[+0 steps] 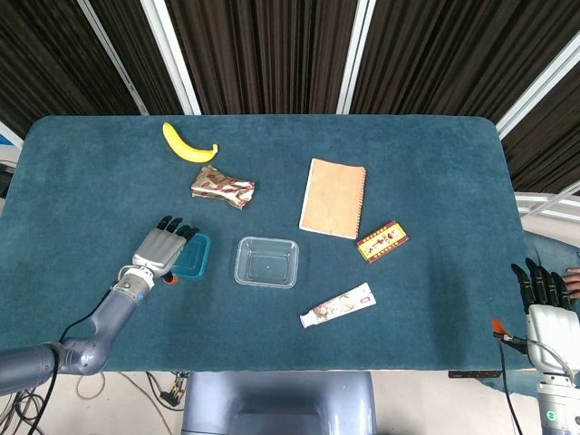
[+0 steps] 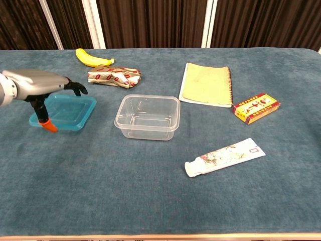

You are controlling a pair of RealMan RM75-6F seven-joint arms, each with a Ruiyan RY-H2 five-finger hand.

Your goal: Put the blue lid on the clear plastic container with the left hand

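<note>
The blue lid (image 1: 193,256) (image 2: 67,111) is to the left of the clear plastic container (image 1: 266,262) (image 2: 148,116), which stands empty and upright near the table's middle. My left hand (image 1: 161,249) (image 2: 42,83) grips the lid across its near and far edges, fingers at the far edge and the orange-tipped thumb at the near edge. The lid looks slightly raised and tilted off the cloth. My right hand (image 1: 544,294) hangs past the table's right edge with its fingers straight and holds nothing; the chest view does not show it.
A banana (image 1: 188,145) and a crumpled red-patterned wrapper (image 1: 222,188) lie behind the lid. A tan notebook (image 1: 333,198), a red box (image 1: 381,241) and a toothpaste tube (image 1: 338,305) lie to the right of the container on the blue table cloth (image 1: 435,172).
</note>
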